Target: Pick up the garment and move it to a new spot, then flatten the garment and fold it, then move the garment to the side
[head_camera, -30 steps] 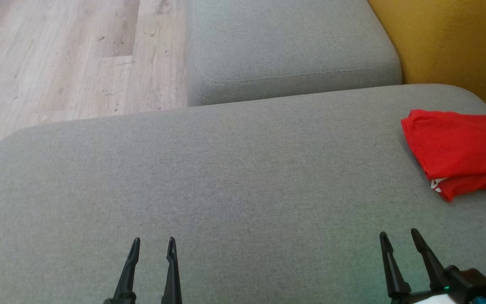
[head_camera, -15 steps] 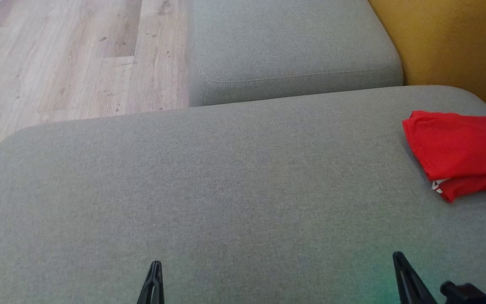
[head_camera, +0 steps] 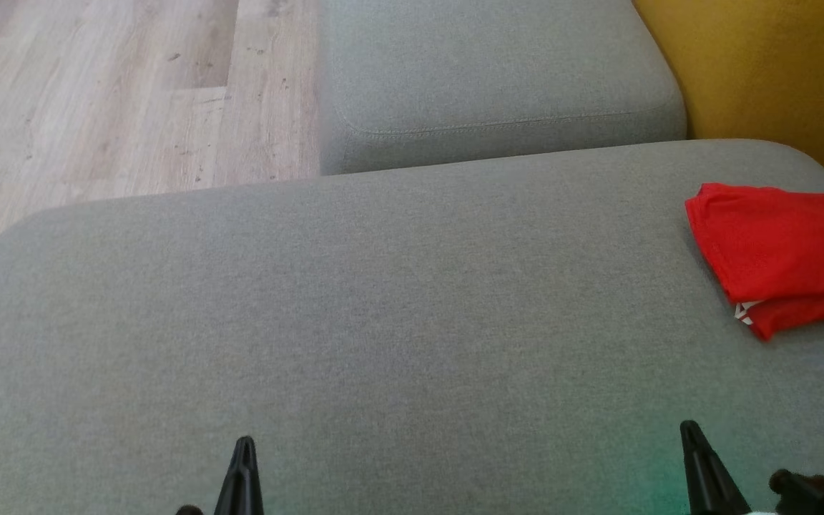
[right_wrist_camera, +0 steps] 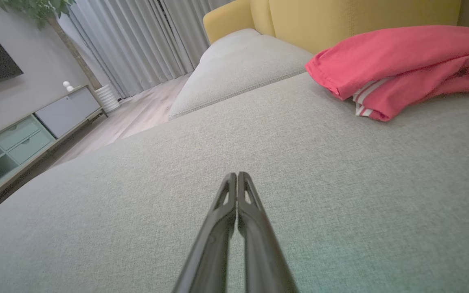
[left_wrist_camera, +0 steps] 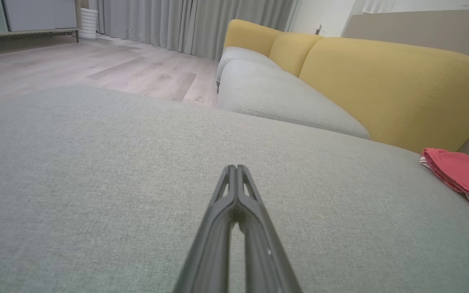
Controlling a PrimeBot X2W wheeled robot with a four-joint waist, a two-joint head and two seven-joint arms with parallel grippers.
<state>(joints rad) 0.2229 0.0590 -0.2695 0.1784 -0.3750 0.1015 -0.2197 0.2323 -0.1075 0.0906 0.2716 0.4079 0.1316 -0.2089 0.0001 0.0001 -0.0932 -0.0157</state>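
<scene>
The garment (head_camera: 780, 250) is red with white stripes at one hem and lies folded at the far right of the grey sofa seat (head_camera: 383, 307); it appears too in the left wrist view (left_wrist_camera: 460, 175) and the right wrist view (right_wrist_camera: 397, 65). My left gripper (head_camera: 244, 447) is low at the front edge, shut and empty, its fingers pressed together (left_wrist_camera: 236, 167). At the lower right my right gripper (head_camera: 689, 431) is likewise shut on nothing, fingers together (right_wrist_camera: 237, 175). Both grippers hover over bare cushion, well short of the garment.
A second grey seat cushion (head_camera: 483, 79) lies beyond the one in front. A yellow sofa back (head_camera: 769, 64) rises at the right. Wooden floor (head_camera: 111, 93) lies to the left. A low cabinet (right_wrist_camera: 23, 130) and grey curtains (right_wrist_camera: 136, 40) stand across the room.
Both grippers have shut; a second ago their fingers stood apart. Both have drawn back toward the bottom edge of the head view. The garment has not moved.
</scene>
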